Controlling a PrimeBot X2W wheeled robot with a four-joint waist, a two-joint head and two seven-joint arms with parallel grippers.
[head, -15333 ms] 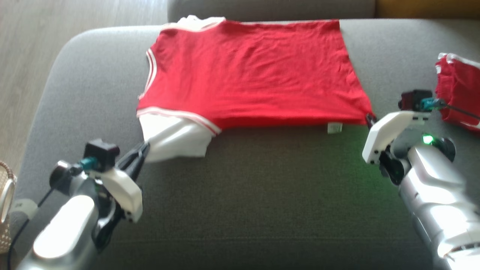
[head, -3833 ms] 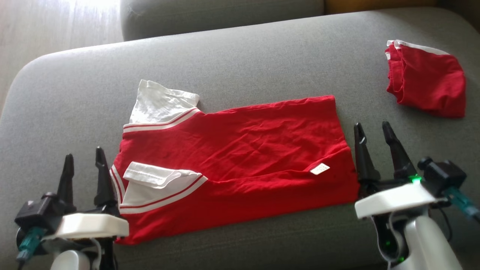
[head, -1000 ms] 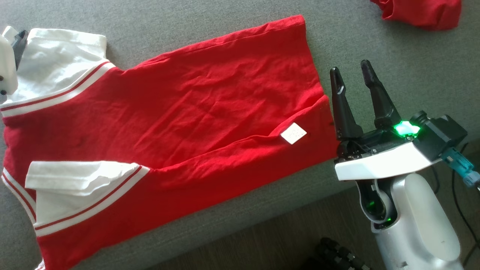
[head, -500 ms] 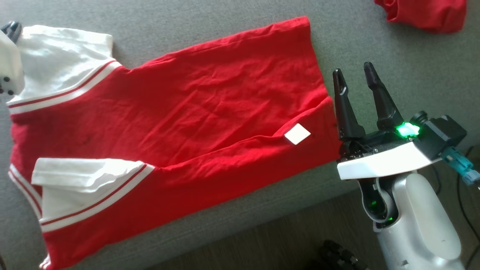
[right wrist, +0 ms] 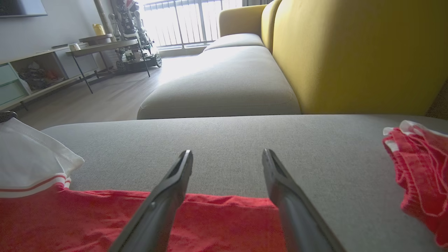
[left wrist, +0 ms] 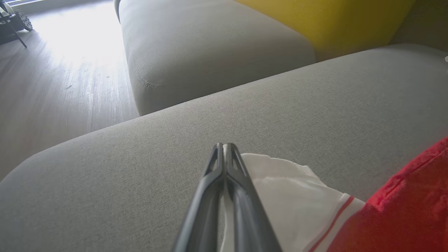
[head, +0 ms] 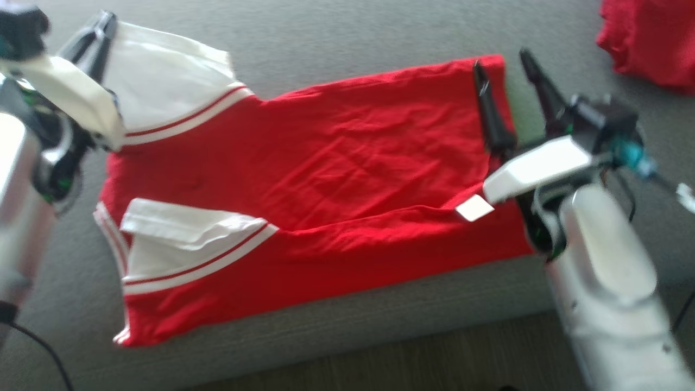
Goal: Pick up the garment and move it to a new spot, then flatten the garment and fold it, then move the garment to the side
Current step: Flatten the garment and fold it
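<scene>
Now left pincer [head: 105, 19] pinches garment [head: 326, 163] at sleeve edge; right pincer [head: 500, 60] gapes empty over hem; grey sofa [head: 353, 32] stretches beyond.

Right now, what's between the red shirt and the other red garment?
Between the shirt and the other garment: bare grey cushion, with the open right gripper over the shirt's hem. The right wrist view shows it.

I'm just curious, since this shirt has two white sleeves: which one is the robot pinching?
The far sleeve: the left end effector is shut on its edge. The near sleeve lies folded on the red body, untouched.
</scene>
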